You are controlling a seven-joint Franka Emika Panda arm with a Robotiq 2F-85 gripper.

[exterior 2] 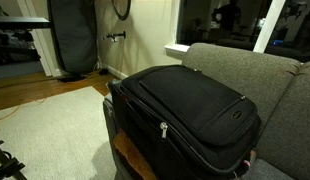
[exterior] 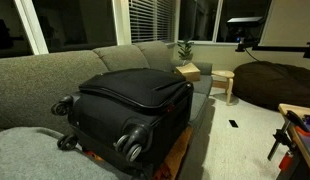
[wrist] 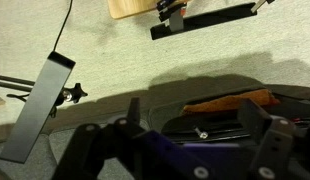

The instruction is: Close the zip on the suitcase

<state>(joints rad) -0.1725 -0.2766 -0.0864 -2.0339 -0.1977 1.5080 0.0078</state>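
The black soft-sided suitcase (exterior: 135,100) lies flat on the seat of the grey couch, wheels (exterior: 130,140) towards one camera; it shows in both exterior views (exterior 2: 190,115). The zip (exterior 2: 145,116) runs round the lid edge, with a small silvery pull (exterior 2: 162,128) on the front side. In the wrist view my gripper (wrist: 191,103) is open, its dark fingers spread above the suitcase edge (wrist: 210,125), and a small silvery pull (wrist: 202,132) lies below, between the fingers. The gripper does not show in either exterior view.
A grey couch (exterior: 55,75) is under the suitcase. A dark beanbag (exterior: 277,85), a small wooden stool (exterior: 225,82) and a plant (exterior: 183,48) stand further off. A dark bag (exterior 2: 70,40) leans on the wall. On the carpet is a table with a black flat foot (wrist: 40,105) and a wooden top (wrist: 130,8).
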